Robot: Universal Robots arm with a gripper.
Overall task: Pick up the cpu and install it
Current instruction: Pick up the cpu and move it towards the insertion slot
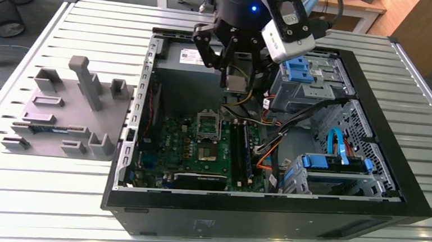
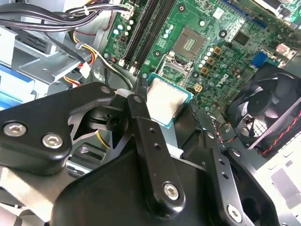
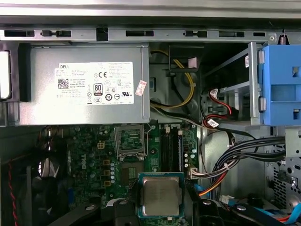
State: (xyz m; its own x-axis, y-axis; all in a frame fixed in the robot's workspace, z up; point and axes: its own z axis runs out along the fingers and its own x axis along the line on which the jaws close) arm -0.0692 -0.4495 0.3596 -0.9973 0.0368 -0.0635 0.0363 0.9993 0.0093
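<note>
The cpu (image 2: 164, 100), a small square chip with a silver-grey metal top and a green rim, is held between my gripper's (image 2: 169, 107) two black fingers (image 2: 141, 113). The gripper is shut on it. In the first wrist view the cpu (image 3: 161, 195) hangs above the green board (image 3: 94, 155), short of the open metal-framed socket (image 3: 130, 141). In the exterior view my gripper (image 1: 236, 84) hovers with the chip inside the open computer case (image 1: 270, 214), near the power supply and above the socket (image 1: 208, 137).
A grey moulded tray (image 1: 66, 112) with upright posts lies on the slatted table at the exterior view's left. Inside the case are a power supply (image 3: 84, 84), cable bundles (image 3: 235, 155), blue drive bays (image 1: 326, 161), a black fan (image 2: 268, 113) and memory slots (image 3: 171, 146).
</note>
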